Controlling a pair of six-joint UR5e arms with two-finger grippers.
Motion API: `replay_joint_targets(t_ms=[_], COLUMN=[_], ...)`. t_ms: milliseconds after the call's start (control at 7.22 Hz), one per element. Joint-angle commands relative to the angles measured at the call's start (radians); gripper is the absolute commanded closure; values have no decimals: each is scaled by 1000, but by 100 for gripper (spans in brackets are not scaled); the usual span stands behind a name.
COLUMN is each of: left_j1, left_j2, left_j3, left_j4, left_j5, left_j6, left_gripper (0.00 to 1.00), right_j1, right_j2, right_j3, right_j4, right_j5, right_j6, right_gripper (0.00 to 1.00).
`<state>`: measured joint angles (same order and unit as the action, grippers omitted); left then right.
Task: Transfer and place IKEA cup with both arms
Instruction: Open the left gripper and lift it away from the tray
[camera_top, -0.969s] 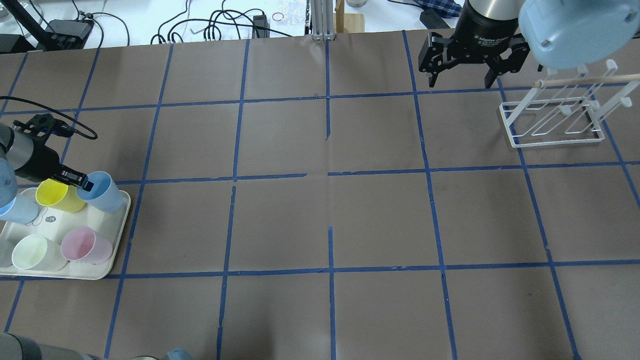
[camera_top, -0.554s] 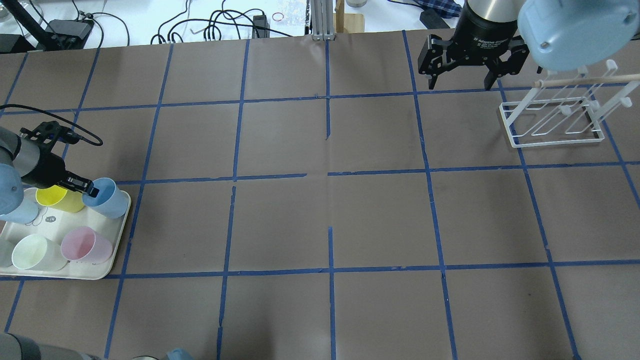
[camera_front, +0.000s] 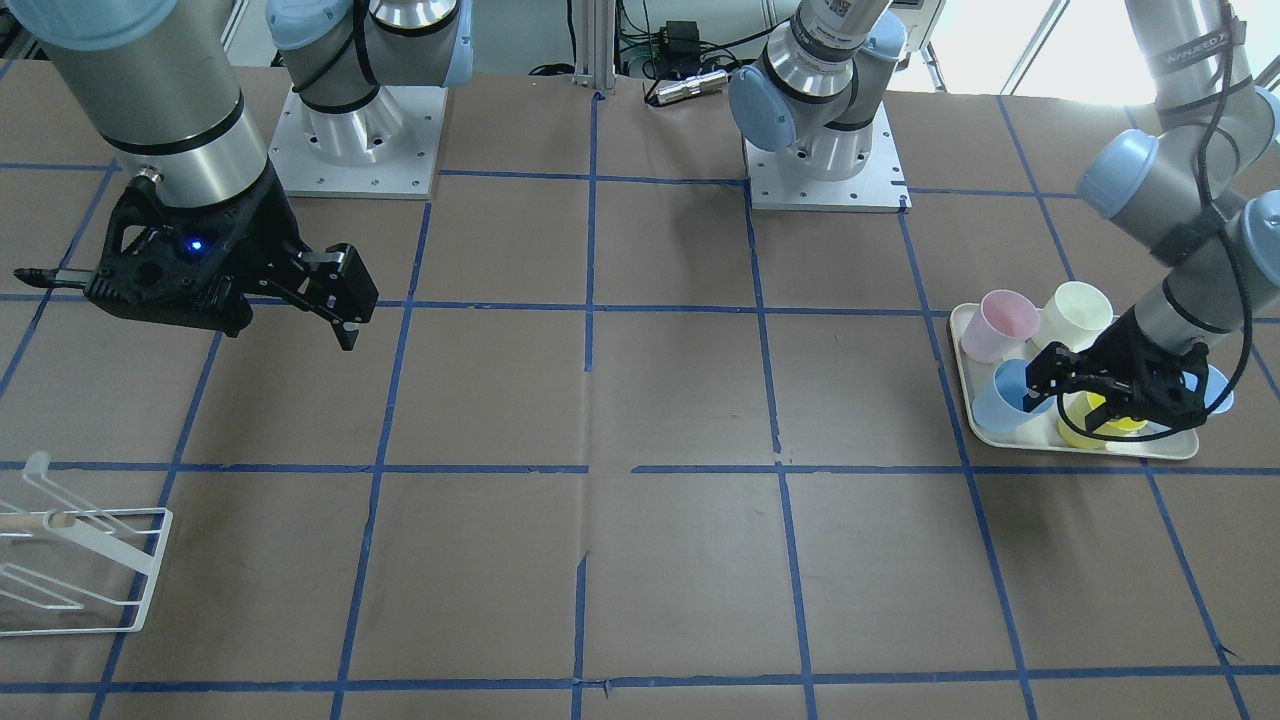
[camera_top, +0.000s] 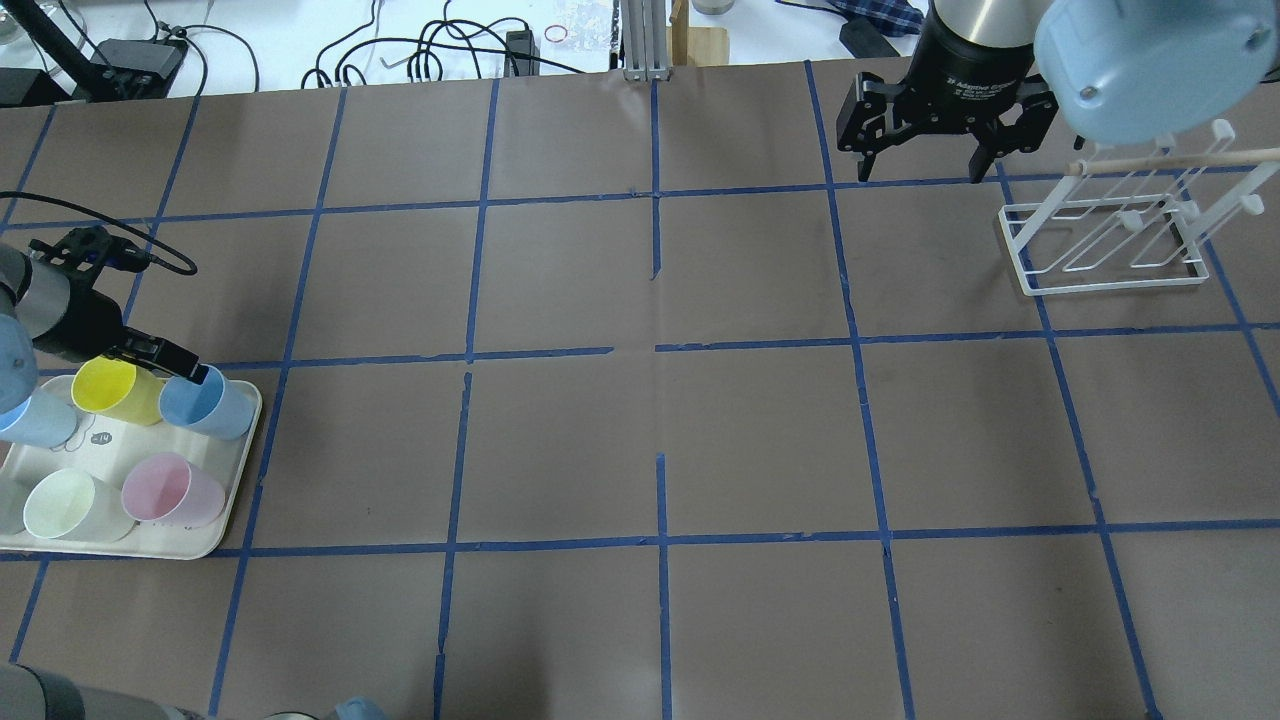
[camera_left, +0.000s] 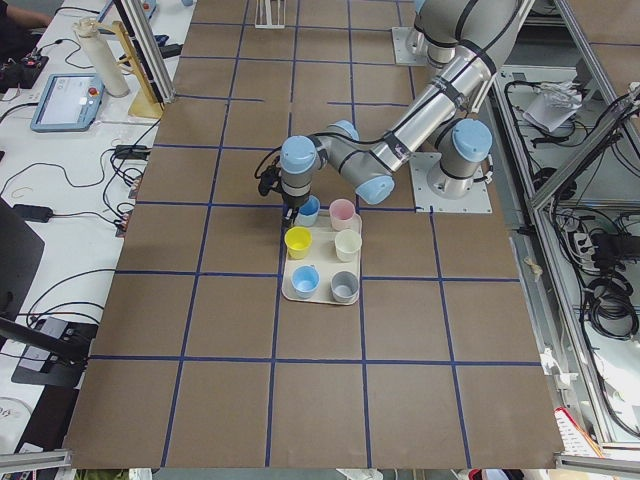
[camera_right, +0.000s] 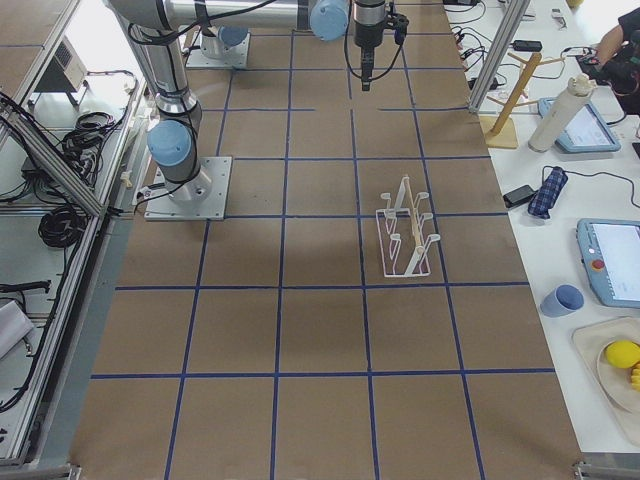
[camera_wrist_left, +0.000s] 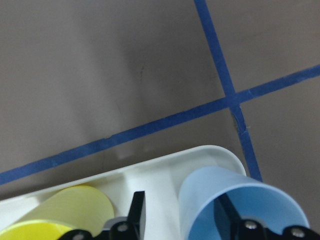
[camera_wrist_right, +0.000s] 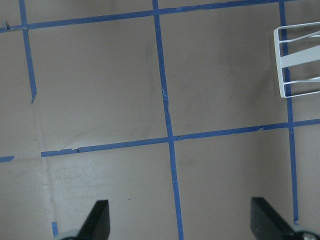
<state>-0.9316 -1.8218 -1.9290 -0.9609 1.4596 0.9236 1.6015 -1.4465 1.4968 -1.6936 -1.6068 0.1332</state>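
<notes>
The light-blue IKEA cup (camera_top: 215, 405) stands upright at the far right corner of a cream tray (camera_top: 180, 550), next to a yellow cup (camera_top: 112, 388). My left gripper (camera_top: 185, 372) is open and straddles the cup's wall on the yellow-cup side. In the left wrist view, one finger (camera_wrist_left: 223, 215) is inside the cup (camera_wrist_left: 200, 192) and the other finger (camera_wrist_left: 137, 215) is outside it, with a gap to the wall. The front view shows the cup (camera_front: 1000, 405) and the left gripper (camera_front: 1050, 385). My right gripper (camera_top: 922, 172) is open and empty, hovering far away near the rack.
The tray also holds a pink cup (camera_top: 170, 490), a cream cup (camera_top: 70, 505) and a second blue cup (camera_top: 40, 420), partly hidden by my left arm. A grey cup (camera_left: 343, 287) shows in the left side view. A white wire rack (camera_top: 1100, 275) stands at the far right.
My left gripper has opened, so its fingertip now sits over the blue cup's rim. The cup sits slightly nearer in the overhead view. The right gripper has barely moved.
</notes>
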Motion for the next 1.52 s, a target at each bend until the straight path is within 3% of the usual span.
replay_joint_targets(t_ms=[0,415,692,969,1385], left_j1=[-62,-318,-519,-649,-658], left_j2=[42,97,131,163,162], left_j3=[109,365,410,453,480], left_j4=[-164,-515,-529,-533,-593], left_j5=[-2,2,62,79,82], left_j6=[-128,-523,-769,-935,-919], left_gripper=[2,0,0,0,0], right_j1=[0,0,0,0,0], right_j2=[-2,0,0,0,0], right_j3=[2,2,2,2,2], right_j4=[0,0,0,0,3], right_j5=[-1,-1,-1,-2,-2], right_j6=[0,0,0,-1,0], right_gripper=[0,0,0,0,0])
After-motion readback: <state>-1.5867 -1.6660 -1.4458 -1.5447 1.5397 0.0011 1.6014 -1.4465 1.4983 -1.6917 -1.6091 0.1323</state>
